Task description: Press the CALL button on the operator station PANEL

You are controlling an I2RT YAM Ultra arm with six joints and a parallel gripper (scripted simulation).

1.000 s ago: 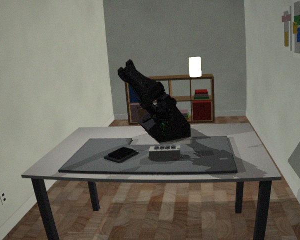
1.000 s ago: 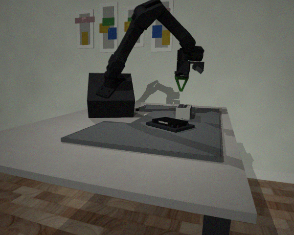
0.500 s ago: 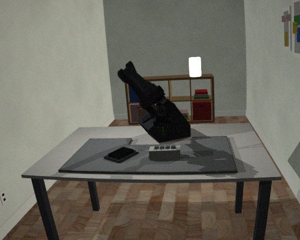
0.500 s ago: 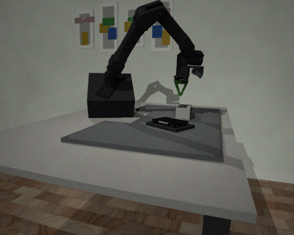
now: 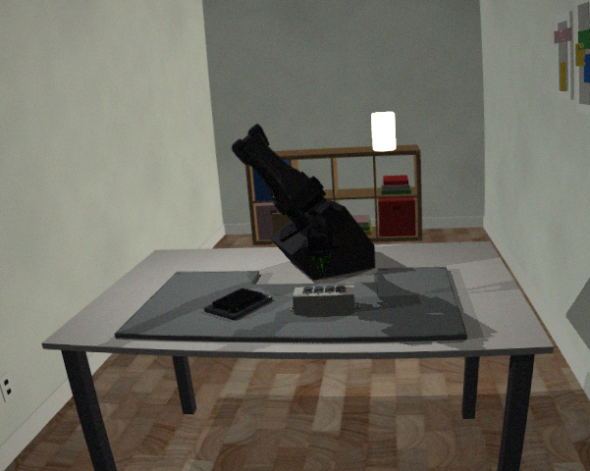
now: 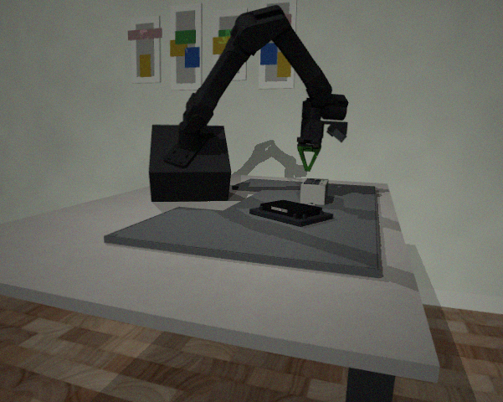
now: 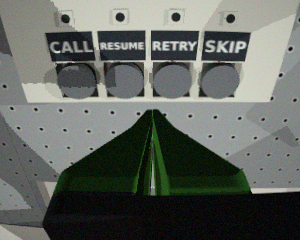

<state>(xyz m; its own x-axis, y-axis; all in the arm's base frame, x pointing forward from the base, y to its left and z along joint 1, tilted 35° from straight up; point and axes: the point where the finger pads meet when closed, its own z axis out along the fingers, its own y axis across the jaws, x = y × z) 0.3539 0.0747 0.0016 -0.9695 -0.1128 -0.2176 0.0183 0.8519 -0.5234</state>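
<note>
The pale PANEL box [image 7: 148, 47] lies on the grey mat; it also shows in the top view [image 5: 322, 298] and the exterior view [image 6: 314, 190]. In the wrist view its buttons read, left to right, CALL [image 7: 77, 80], RESUME [image 7: 124, 80], RETRY [image 7: 172, 80], SKIP [image 7: 220, 80]. All four lamps, such as the one beyond CALL [image 7: 65, 18], are dark. My green gripper [image 7: 152, 116] is shut and empty, above the mat just short of the panel, its tip between RESUME and RETRY. It hangs a little above the panel. The black plate M06 [image 5: 239, 300] [image 6: 291, 212] sits on nest N1.
The arm's black base block [image 6: 189, 168] stands at the mat's far side. A shelf with bins [image 5: 335, 192] stands behind the table, away from the work area.
</note>
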